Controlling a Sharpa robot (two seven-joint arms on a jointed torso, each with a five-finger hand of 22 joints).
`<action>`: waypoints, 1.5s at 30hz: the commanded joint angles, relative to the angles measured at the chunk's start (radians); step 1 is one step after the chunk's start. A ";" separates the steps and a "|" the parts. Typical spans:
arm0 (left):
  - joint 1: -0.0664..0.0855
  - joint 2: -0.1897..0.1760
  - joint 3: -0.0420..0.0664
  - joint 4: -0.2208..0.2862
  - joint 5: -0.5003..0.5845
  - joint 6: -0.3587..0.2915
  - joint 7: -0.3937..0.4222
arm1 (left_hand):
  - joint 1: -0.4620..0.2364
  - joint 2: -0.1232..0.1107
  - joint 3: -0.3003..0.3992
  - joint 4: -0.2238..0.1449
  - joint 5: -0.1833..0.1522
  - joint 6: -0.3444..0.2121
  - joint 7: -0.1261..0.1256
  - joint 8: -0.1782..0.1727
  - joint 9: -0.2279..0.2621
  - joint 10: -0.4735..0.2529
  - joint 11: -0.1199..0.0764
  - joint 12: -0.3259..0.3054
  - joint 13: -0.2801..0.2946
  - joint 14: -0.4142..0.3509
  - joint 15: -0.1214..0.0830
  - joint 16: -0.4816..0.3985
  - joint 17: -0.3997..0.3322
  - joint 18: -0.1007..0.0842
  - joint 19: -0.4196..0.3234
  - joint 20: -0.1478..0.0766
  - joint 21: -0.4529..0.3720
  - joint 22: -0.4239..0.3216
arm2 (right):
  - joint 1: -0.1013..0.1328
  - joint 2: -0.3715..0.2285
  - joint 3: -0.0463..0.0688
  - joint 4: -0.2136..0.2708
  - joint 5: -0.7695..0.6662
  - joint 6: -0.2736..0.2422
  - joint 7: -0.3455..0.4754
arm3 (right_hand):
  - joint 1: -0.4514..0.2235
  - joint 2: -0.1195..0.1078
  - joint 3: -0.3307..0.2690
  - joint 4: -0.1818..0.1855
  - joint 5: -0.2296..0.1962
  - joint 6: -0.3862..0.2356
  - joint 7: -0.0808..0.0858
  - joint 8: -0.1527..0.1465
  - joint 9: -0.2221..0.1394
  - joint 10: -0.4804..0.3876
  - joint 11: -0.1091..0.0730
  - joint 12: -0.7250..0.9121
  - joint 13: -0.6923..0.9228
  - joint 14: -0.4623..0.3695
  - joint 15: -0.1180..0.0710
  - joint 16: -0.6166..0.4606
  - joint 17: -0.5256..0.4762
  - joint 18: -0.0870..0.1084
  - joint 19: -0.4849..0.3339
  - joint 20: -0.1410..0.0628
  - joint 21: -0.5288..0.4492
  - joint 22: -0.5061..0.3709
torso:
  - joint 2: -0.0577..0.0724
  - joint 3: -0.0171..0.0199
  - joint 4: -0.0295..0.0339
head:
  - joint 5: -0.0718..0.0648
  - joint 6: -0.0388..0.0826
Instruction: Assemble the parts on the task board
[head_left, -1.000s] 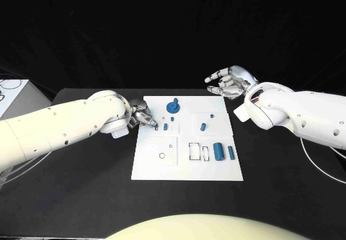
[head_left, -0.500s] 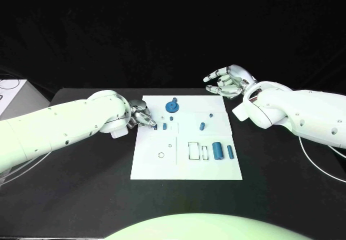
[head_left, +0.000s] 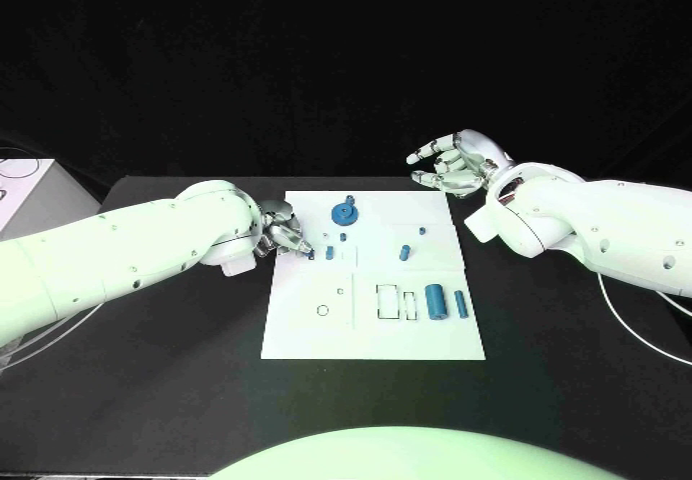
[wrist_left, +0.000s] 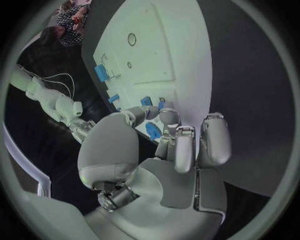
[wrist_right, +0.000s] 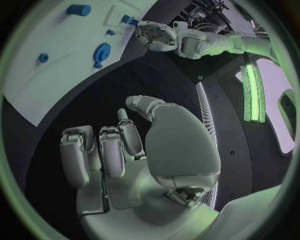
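The white task board (head_left: 375, 330) lies mid-table. On it are a round blue gear-like part (head_left: 346, 212), several small blue pegs (head_left: 405, 253), a thick blue cylinder (head_left: 436, 297) and a thin blue bar (head_left: 462, 304). My left hand (head_left: 284, 235) rests at the board's left edge. Its thumb and fingers are drawn together and pinch a small blue part (wrist_left: 153, 131). My right hand (head_left: 454, 165) hovers beyond the board's far right corner, fingers curled in and holding nothing. The right wrist view looks across the board (wrist_right: 56, 75) and the gear (wrist_right: 101, 51) to the left hand (wrist_right: 156, 35).
A white box (head_left: 29, 190) stands at the table's far left edge. A thin cable (head_left: 635, 315) trails beside my right arm. The board has outlined empty slots (head_left: 389, 302) and a small ring mark (head_left: 322, 310) in its near half.
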 joint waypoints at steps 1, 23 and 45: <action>-0.001 0.004 -0.001 -0.003 -0.008 0.029 0.009 | 0.000 0.007 0.229 -0.232 0.004 0.018 -0.009 0.005 0.001 0.003 -0.001 0.003 -0.001 0.106 -0.008 0.006 0.263 -0.017 0.007 -0.001 0.004 0.000 | 0.000 0.001 0.000 0.002 -0.003 0.007 0.011 | -0.010 0.000 -0.002 -0.006 -0.002 0.009 -0.001 -0.006 0.000 0.002 0.000 -0.001 0.027 0.085 0.003 -0.005 0.189 0.000 0.098 0.005 -0.002 0.240 | 0.000 -0.0001 -0.0013 | 0.001 -0.003; -0.001 0.004 -0.016 0.002 -0.008 0.064 0.012 | -0.002 0.008 0.230 -0.233 0.004 0.019 -0.009 0.005 0.000 0.004 -0.002 0.003 0.000 0.106 -0.008 0.006 0.263 -0.017 0.007 -0.001 0.004 0.000 | 0.000 -0.001 0.000 0.003 -0.003 0.008 0.010 | -0.010 0.000 -0.002 -0.006 -0.002 0.009 -0.001 -0.006 0.000 0.002 0.000 -0.001 0.027 0.085 0.003 -0.005 0.189 0.000 0.098 0.005 -0.002 0.240 | 0.000 -0.0006 0.0003 | -0.001 -0.009; 0.003 0.015 0.000 -0.034 0.042 0.067 0.017 | -0.004 0.009 0.231 -0.235 0.005 0.020 -0.009 0.006 0.000 0.004 -0.002 0.002 -0.002 0.106 -0.008 0.006 0.263 -0.017 0.008 -0.001 0.006 0.003 | 0.000 0.003 0.000 0.001 -0.003 0.009 0.011 | -0.010 0.000 -0.002 -0.006 -0.002 0.009 -0.001 -0.006 0.000 0.002 0.000 -0.001 0.027 0.085 0.003 -0.005 0.189 0.000 0.098 0.005 -0.002 0.240 | 0.002 0.0005 -0.0029 | -0.005 -0.010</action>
